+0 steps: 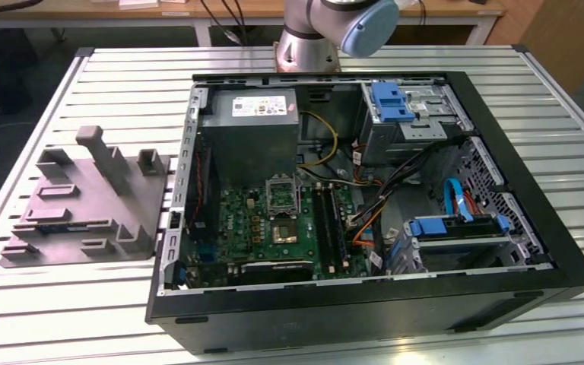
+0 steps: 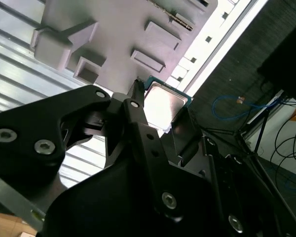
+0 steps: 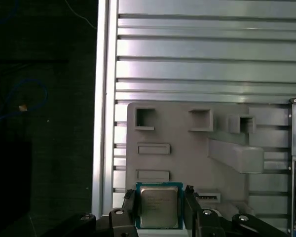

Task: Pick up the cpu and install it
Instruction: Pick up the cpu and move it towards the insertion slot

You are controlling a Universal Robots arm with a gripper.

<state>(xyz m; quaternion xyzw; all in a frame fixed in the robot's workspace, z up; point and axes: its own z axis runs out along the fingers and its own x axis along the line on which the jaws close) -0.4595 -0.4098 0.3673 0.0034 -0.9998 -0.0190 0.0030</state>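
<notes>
In both wrist views the cpu [image 3: 159, 207] [image 2: 163, 102], a small flat square chip with a pale silver top and a green rim, sits between my gripper's two black fingers. The gripper [image 3: 159, 198] [image 2: 160, 112] is shut on it, one finger on each of two opposite edges. Chip and gripper hang well above the grey plastic fixture [image 3: 187, 148] [image 2: 123, 29], which shows almost whole beneath them. In the exterior view the fixture [image 1: 79, 205] lies on the slatted table left of the open computer case. Inside the case is the motherboard's dark-framed socket [image 1: 285, 230], its lid lifted.
The open black computer case [image 1: 373, 304] fills the middle and the exterior view's right, with a power supply [image 1: 256, 114], cables and blue drive brackets [image 1: 455, 226]. The arm's base [image 1: 312, 42] stands behind the case. The slatted table's edge [image 3: 104, 123] runs beside the fixture, with dark floor beyond.
</notes>
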